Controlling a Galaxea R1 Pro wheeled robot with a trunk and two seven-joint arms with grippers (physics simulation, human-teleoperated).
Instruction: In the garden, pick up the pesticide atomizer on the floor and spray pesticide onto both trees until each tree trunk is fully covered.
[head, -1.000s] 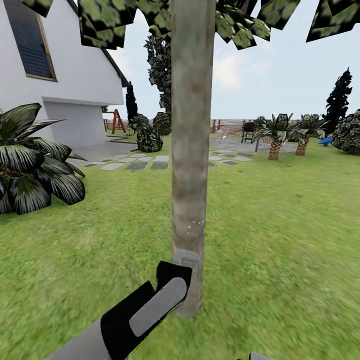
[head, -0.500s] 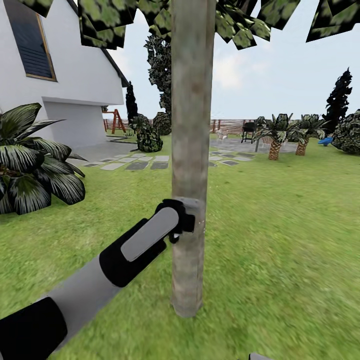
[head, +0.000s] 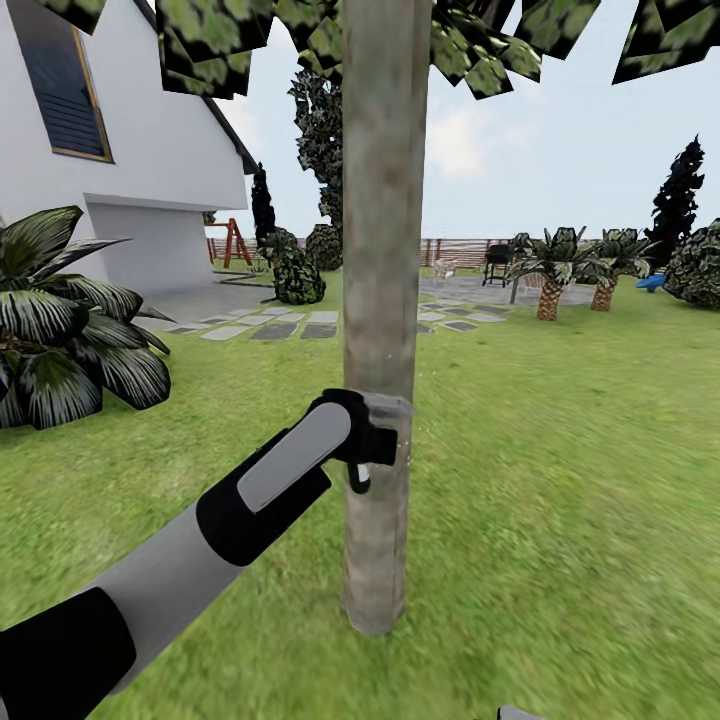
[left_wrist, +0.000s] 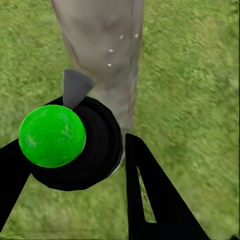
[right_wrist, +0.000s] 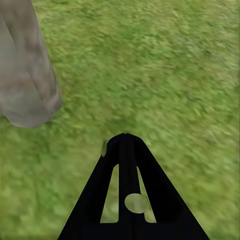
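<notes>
A tree trunk (head: 385, 300) rises from the garden lawn (head: 560, 450) in the head view, the left gripper (head: 385, 445) raised against it at mid-height. The left wrist view adds what that angle hides: the pesticide atomizer (left_wrist: 70, 142), black with a green cap and a grey nozzle aimed at the trunk, sits clamped between the 2 black fingers (left_wrist: 150, 195), with white specks dotting the bark. The right wrist view has the right gripper (right_wrist: 126, 142) over grass near the trunk base (right_wrist: 27, 85), fingers pressed together and holding nothing.
</notes>
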